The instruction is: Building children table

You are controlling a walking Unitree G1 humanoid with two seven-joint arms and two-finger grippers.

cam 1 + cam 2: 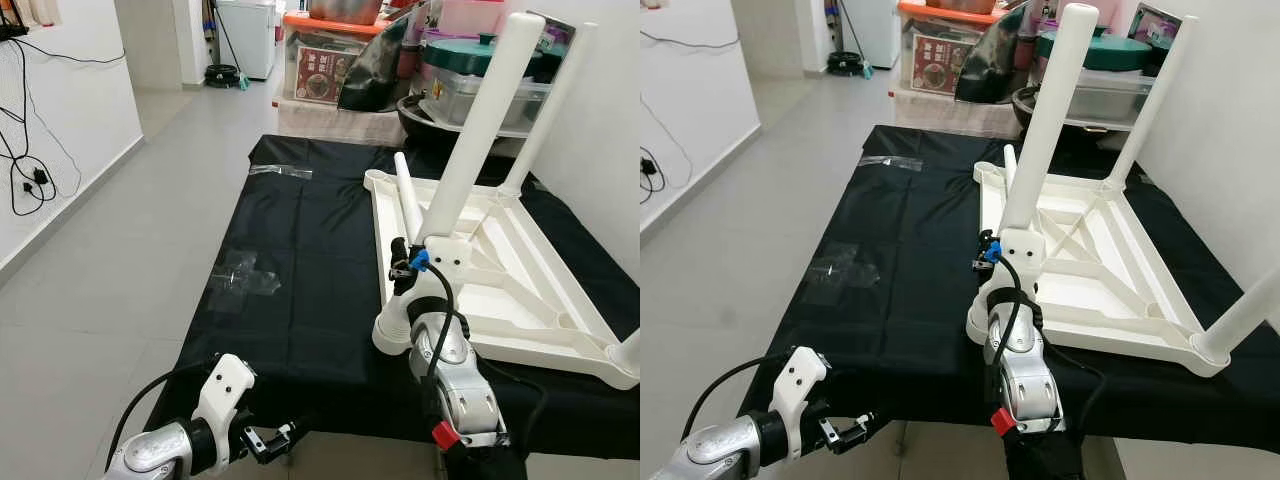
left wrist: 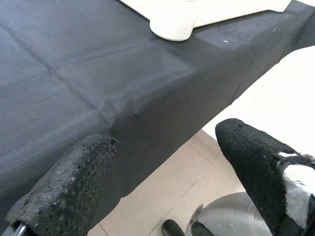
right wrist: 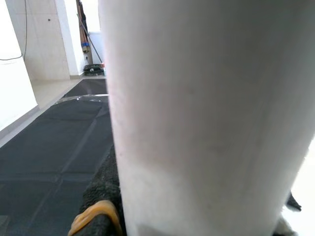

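Nearest, low at bench edge: left end effector (image 1: 283, 437), black fingers (image 2: 64, 189) spread apart, nothing between them, held just off the near edge of the black cloth (image 1: 300, 260).
Right end effector (image 1: 402, 268): reaching forward over the cloth, clamped around the base of the nearest white table leg (image 1: 480, 130); leg pressed against the finger pads in the right wrist view.
Nearest leg: upright, seated at the near left corner of the upturned table top (image 1: 510, 290).
Table top: white plastic, lying underside up on the right half of the cloth, ribs crossing diagonally inside the rim.
Other legs: a second leg (image 1: 548, 110) standing at the far right corner; a third (image 1: 1250, 310) angling off the near right corner; a short loose white leg (image 1: 407, 195) leaning along the far left rim.
Cloth, left half: clear plastic wrapper (image 1: 243, 275) mid-cloth, another clear strip (image 1: 280, 171) near the far edge.
Beyond cloth: stacked storage boxes (image 1: 330, 60), a teal-lidded container (image 1: 475, 60).
Far left: white wall with dangling black cables (image 1: 25, 150), grey tiled floor (image 1: 120, 280).
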